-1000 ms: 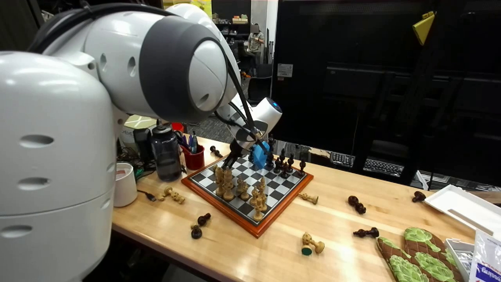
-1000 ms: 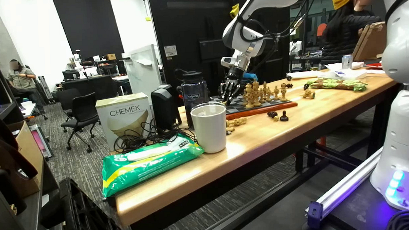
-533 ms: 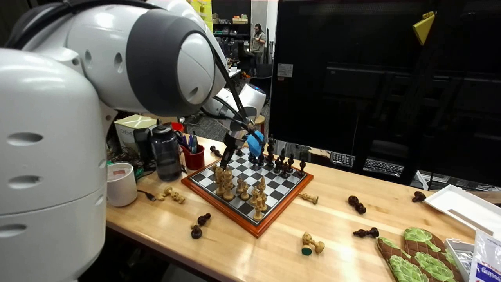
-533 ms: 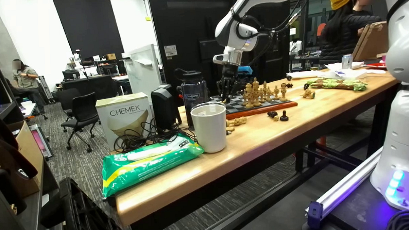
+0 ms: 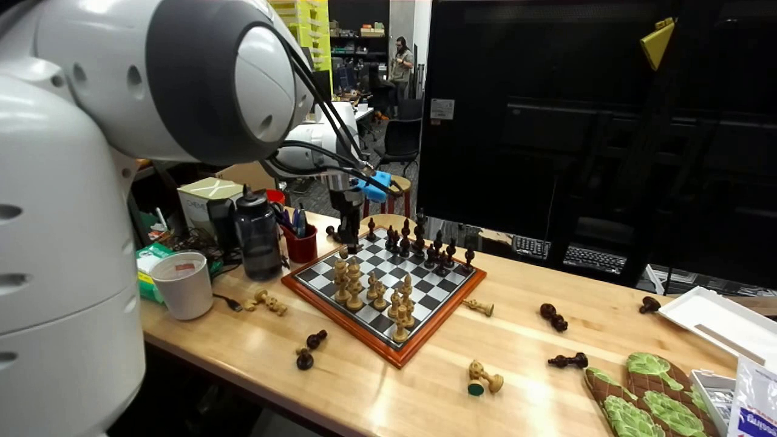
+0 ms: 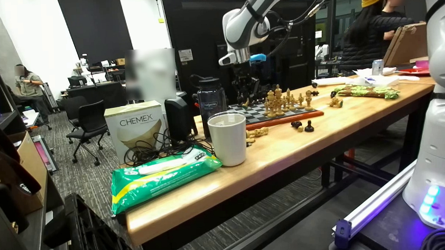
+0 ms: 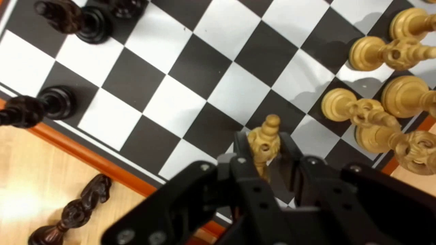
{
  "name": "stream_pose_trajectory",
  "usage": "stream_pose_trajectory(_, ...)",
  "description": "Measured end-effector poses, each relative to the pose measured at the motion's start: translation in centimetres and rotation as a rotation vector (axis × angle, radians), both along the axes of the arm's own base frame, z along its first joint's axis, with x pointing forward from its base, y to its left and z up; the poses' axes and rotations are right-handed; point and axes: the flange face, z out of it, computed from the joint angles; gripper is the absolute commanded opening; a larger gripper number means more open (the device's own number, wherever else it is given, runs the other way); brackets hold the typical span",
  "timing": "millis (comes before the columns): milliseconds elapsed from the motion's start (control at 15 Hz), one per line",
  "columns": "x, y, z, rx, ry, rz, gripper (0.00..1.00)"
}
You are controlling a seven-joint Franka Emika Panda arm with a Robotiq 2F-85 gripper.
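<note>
Logging biggest first: wooden table [image 5: 425,394] under the chessboard [image 7: 201,63], white robot arm [image 5: 255,85] above both. Tagging dark water bottle [image 5: 258,240] near the chessboard, red pen cup [image 5: 301,247] closer in, just beside its corner. Putting gripper [image 7: 265,146] over the chessboard, close to one edge. Marking pale upright pieces [image 7: 366,53] on one side of the chessboard, dark upright pieces [image 7: 58,103] on the opposite side, dark knight [image 7: 73,215] lying just off the edge nearest the gripper. Ending small: pale chess piece [image 7: 265,141] above the chessboard, tilted, pinched in the narrowed gripper. Can't tell whether its base clears the board.

Judging it light and stiff, likely smooth varnished wood, so somewhat slippery. Treating the carved, pierced head as the probable weak spot. Best to take hold across the stem just under the head, not by the top knob.

Comparing with a second ago: now showing the gripper straight down over the chessboard, versus slanted then. Finding the pale chess piece shifted along with it. Seeing no change in the upright pieces on the chessboard.
</note>
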Motion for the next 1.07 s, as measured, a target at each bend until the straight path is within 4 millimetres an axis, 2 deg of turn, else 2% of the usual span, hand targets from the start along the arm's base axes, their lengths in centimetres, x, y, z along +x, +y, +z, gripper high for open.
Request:
stream_pose_trajectory(200,-0.4,1.7,0.2,-0.180,-0.040,-0.007,0.06)
stream_pose_trajectory(400,-0.8,2.3,0.3,-0.332,-0.076,-0.031,0.06)
stream_pose_trajectory(667,-0.7,1.8,0.2,-0.453,-0.093,-0.075,0.06)
stream_pose_trajectory(1067,0.1,1.0,-1.3,-0.548,-0.093,-0.124,0.06)
